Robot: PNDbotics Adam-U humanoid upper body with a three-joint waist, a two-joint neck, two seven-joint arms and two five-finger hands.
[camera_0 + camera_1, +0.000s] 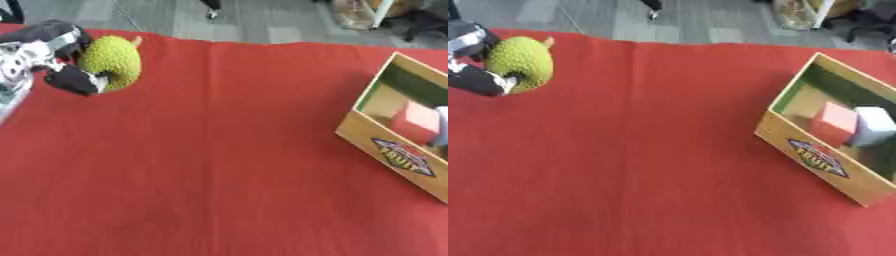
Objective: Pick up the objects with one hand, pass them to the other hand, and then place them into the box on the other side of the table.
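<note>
Left hand (52, 55) on the bumpy green fruit (112, 61), far-left corner of the red table (219, 165).

Your fingers curl round the fruit's left side, thumb under. It looks like a knobbly, rounded toy, probably light and rigid; bumps should resist slipping. For the handover, take it across the middle, clear of the stem. The box (815, 150), far right, already holds a pink block (833, 122) and a white one (875, 125).

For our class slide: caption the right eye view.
Left hand fingers curled round green bumpy fruit; open wooden box opposite.

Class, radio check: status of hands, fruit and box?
Left hand curled round green fruit. Right hand out of view. Box holds two blocks. Path clear.
</note>
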